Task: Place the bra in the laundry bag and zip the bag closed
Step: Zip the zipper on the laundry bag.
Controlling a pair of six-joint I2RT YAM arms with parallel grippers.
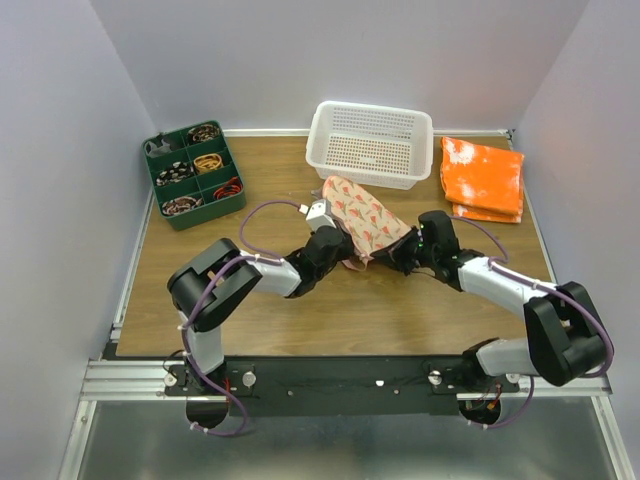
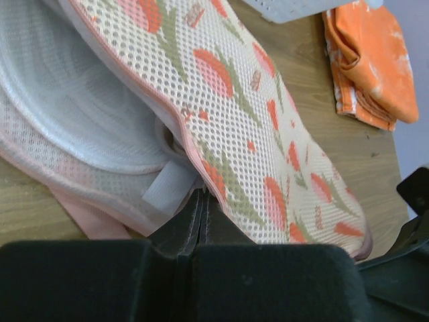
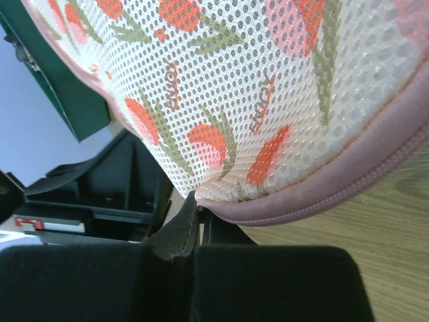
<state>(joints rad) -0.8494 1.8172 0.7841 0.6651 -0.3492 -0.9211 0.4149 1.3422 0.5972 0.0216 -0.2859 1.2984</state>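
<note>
Laundry bag (image 1: 362,222) lies mid-table just in front of the white basket (image 1: 370,143), shell ajar; bra seen inside in the left wrist view; left gripper (image 1: 325,243) and right gripper (image 1: 405,250) each pinch its rim, jaws tight. Risk: thin rim slips a pinch, or zip snags fabric; only the left wrist view shows the pale bra (image 2: 80,100) and the gap, while the right wrist view shows the zipper seam (image 3: 322,198).

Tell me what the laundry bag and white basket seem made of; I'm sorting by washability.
The laundry bag: soft printed mesh fabric, matte, given its tiny regular holes and pink trim. The white basket: probably rigid moulded plastic, smooth, slightly shiny, with neat perforated rows.
</note>
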